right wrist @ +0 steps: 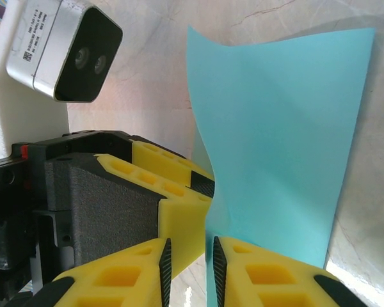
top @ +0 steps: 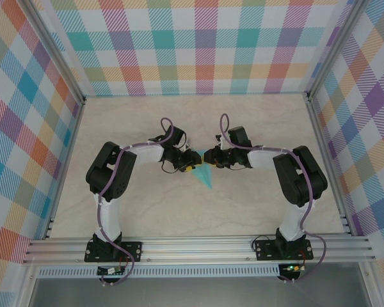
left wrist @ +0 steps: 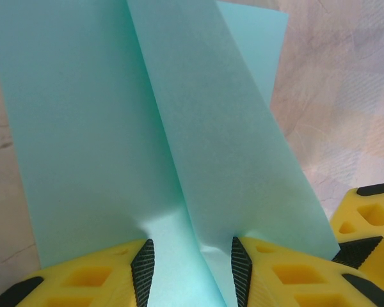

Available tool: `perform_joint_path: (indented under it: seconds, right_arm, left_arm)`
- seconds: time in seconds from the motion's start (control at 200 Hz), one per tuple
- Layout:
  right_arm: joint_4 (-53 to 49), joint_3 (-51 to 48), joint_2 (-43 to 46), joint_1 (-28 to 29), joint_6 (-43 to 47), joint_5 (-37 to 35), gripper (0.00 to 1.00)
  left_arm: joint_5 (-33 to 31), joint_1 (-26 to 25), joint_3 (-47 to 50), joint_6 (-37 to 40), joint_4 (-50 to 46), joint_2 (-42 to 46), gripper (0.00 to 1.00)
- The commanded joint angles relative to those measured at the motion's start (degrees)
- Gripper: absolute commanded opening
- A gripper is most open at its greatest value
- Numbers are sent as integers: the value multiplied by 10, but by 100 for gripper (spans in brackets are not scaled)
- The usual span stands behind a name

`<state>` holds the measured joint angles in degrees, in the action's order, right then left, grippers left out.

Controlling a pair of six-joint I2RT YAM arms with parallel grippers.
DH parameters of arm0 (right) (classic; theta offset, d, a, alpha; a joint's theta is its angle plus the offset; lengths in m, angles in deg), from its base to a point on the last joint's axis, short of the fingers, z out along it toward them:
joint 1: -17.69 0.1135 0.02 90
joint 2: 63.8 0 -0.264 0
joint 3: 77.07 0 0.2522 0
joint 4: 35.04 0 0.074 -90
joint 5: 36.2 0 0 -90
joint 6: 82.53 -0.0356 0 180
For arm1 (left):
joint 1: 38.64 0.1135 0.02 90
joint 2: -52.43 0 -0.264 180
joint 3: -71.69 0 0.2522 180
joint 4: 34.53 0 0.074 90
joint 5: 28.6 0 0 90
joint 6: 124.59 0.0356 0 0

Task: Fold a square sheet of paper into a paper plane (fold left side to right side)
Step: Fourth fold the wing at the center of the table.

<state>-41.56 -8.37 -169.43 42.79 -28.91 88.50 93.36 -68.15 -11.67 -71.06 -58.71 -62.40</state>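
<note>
A: Left gripper [left wrist: 191, 268]?
B: Part open around the thin light turquoise square paper sheet [left wrist: 83, 128], over the beige table [top: 256, 128], tip toward 5 o'clock.
A: Right gripper [right wrist: 189, 265]?
B: Jaws slightly apart around its edge; closing askew could crumple or tear it.

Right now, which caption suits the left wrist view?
Left gripper has the folded turquoise paper between its parted yellow fingers.

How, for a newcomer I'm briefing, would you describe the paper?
Inside the plaid walls, on the beige marbled tabletop, find where the yellow left hand and right hand meet. The folded light turquoise paper sheet sits between them, tapering toward the arm bases; it alone is plain-coloured.
</note>
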Motion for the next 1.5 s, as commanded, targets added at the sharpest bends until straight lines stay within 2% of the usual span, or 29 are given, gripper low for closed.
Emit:
perform_joint_path:
  seconds: [0.0, 0.325, 0.55, 0.885, 1.19, 1.495]
  right_arm:
    - [-16, 12, -21, -1, 18, -44, 26]
    - [-10, 6, -9, -7, 16, -44, 26]
    - [-5, -1, 20, -9, 26, -38, 33]
    - [-5, -12, 51, -21, 26, -53, 33]
    - [13, 3, 17, -13, 7, -14, 33]
    - [14, 10, -9, -4, 2, -16, 33]
  left_arm:
    - [-2, -10, -5, 11, -20, -2, 41]
    - [-2, -10, -4, 11, -19, 0, 41]
    - [-2, -10, -4, 11, -18, -2, 41]
    - [-2, -10, -1, 10, -17, -1, 41]
    - [-1, -9, -2, 11, -15, -1, 41]
    - [0, -10, -2, 11, -15, 0, 41]
